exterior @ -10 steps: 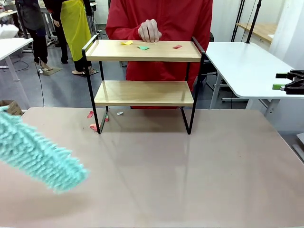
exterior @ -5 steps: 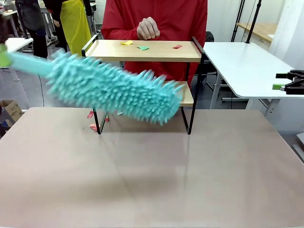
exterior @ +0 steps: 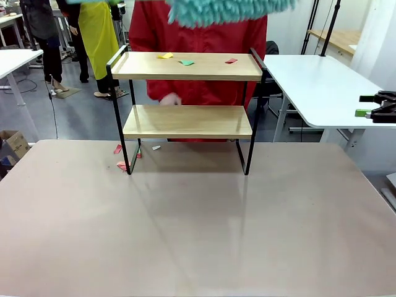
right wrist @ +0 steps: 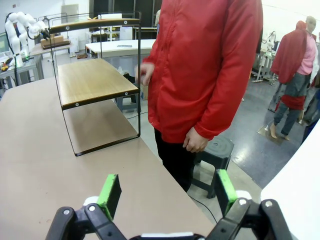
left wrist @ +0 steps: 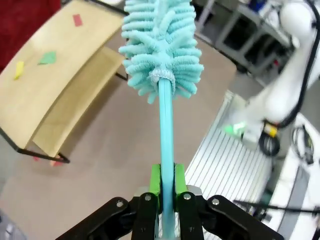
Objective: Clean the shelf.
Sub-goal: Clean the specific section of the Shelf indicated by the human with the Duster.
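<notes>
Left jaws shut on the thin teal handle [left wrist: 165, 150] of a chenille duster [left wrist: 161, 50], the green pads [left wrist: 155, 181] pressed to either side of it. Right jaws wide open, their pads [right wrist: 110, 192] well apart with nothing between them. The duster head is held high: in the front view it crosses the top edge, above the shelf [exterior: 185, 67] and clear of its top board, in front of the person's red jacket [exterior: 204, 37]. The shelf stands upright at the far side of the worktop [exterior: 198, 235], next to the person. Its top board carries a yellow scrap [exterior: 165, 55], a green scrap [exterior: 186, 62] and a red scrap [exterior: 231, 60], roughly in a row. A few more paper scraps [exterior: 119, 149] lie on the worktop by the shelf's left legs. The person's hand [exterior: 169, 99] shows behind the shelf, between the two tiers, blurred. In the right wrist view the shelf is seen from one end, with the person standing just beside it.
</notes>
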Robot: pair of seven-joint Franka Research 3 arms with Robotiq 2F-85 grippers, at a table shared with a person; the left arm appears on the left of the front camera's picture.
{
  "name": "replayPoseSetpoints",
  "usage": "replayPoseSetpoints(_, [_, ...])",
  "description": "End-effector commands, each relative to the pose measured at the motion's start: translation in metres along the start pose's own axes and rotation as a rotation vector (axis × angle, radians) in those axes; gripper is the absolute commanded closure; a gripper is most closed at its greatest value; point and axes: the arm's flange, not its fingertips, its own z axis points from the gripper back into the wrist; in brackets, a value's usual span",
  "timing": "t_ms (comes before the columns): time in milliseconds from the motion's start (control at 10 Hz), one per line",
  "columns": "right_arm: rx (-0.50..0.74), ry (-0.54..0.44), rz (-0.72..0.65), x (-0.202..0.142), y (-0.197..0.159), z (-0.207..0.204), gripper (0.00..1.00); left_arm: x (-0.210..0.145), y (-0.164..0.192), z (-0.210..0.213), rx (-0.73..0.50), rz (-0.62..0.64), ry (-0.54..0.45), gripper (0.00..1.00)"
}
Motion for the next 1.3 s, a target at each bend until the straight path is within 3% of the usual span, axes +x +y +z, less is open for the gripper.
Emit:
replayPoseSetpoints(0, [0.003, 0.002, 0.003, 0.003, 0.003, 0.000, 0.00, 0.037, -0.015, -0.011, 0.072, 0.152, 0.007, 0.87])
replayPoseSetpoints(100, [0.003, 0.002, 0.003, 0.003, 0.003, 0.000, 0.00, 0.066, -0.027, -0.019, 0.089, 0.242, 0.018, 0.87])
replayPoseSetpoints(300, [0.003, 0.002, 0.003, 0.003, 0.003, 0.000, 0.00, 0.122, -0.044, -0.043, 0.254, 0.398, 0.038, 0.87])
replayPoseSetpoints(500, [0.003, 0.002, 0.003, 0.003, 0.003, 0.000, 0.00, 0.161, -0.054, -0.078, 0.300, 0.558, -0.013, 0.87])
replayPoseSetpoints(700, [0.003, 0.002, 0.003, 0.003, 0.003, 0.000, 0.00, 0.180, -0.055, -0.097, 0.319, 0.585, -0.066, 0.87])
replayPoseSetpoints(800, [0.003, 0.002, 0.003, 0.003, 0.003, 0.000, 0.00, 0.180, -0.053, -0.104, 0.254, 0.456, -0.038, 0.87])
replayPoseSetpoints(900, [0.003, 0.002, 0.003, 0.003, 0.003, 0.000, 0.00, 0.153, -0.048, -0.099, 0.299, 0.577, -0.033, 0.87])
replayPoseSetpoints(1200, [0.003, 0.002, 0.003, 0.003, 0.003, 0.000, 0.00, 0.163, -0.048, -0.112, 0.286, 0.557, -0.025, 0.87])
